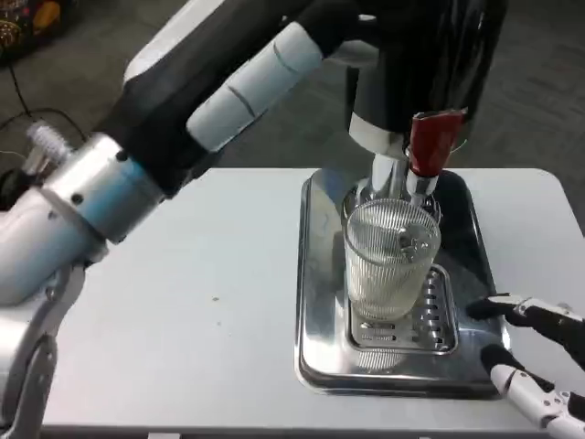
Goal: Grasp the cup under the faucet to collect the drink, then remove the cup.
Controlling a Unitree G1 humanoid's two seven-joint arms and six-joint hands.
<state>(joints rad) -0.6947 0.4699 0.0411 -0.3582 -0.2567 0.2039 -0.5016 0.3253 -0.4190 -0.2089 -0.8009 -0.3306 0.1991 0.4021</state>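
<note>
A clear ribbed cup stands upright on the slotted grate of a steel drip tray. It sits directly under the silver faucet, which has a red tap lever. Pale liquid seems to fill its lower part. My right hand lies at the tray's front right corner, fingers apart and holding nothing, a short way right of the cup. My left arm stretches from the lower left up to the top of the dark dispenser, where its end is hidden.
The tray sits on a white table, with bare surface to the left of the tray. The table's far edge runs behind the dispenser, with dark floor and cables beyond it at the upper left.
</note>
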